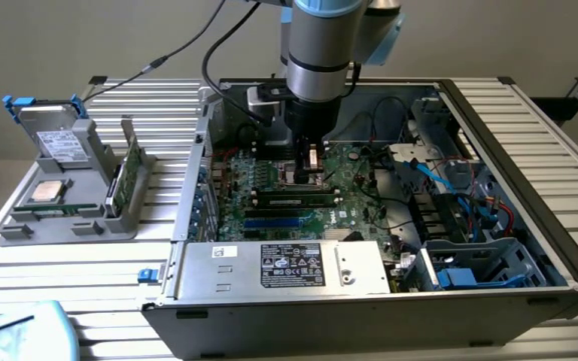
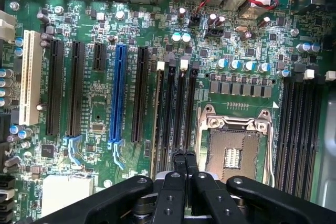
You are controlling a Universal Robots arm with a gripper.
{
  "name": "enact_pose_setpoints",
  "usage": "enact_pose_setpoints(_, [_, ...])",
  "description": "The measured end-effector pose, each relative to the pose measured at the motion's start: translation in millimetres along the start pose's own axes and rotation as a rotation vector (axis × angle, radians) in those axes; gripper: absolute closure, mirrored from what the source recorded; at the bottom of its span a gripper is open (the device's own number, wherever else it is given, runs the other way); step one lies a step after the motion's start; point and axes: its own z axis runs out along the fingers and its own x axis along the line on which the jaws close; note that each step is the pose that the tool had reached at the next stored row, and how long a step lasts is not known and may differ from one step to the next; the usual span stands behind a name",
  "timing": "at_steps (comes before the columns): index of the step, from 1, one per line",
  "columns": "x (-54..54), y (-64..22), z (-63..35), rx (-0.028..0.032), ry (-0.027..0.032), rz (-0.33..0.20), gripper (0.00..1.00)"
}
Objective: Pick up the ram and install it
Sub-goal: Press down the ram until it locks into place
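Gripper (image 2: 184, 156) is closed, fingers pressed together with nothing between them, hovering over the motherboard (image 2: 100, 103) inside the open computer case (image 1: 530, 226). Its tips sit just above the black memory slots (image 2: 176, 108), beside the empty processor socket (image 2: 233, 153). The ram (image 2: 156, 124) stands seated edge-on in the slot next to the tips. A grey parts holder (image 1: 68, 195) rests on the tabletop (image 1: 118, 293), well apart from the case.
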Motion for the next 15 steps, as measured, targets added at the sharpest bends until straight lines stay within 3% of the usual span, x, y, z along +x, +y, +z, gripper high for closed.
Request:
enact_pose_setpoints(4, [0.0, 0.0, 0.1, 0.0003, -0.0013, 0.007, 0.9])
enact_pose_setpoints(15, [0.0, -0.1, 1.5, 0.0039, -0.0056, 0.157, 0.9])
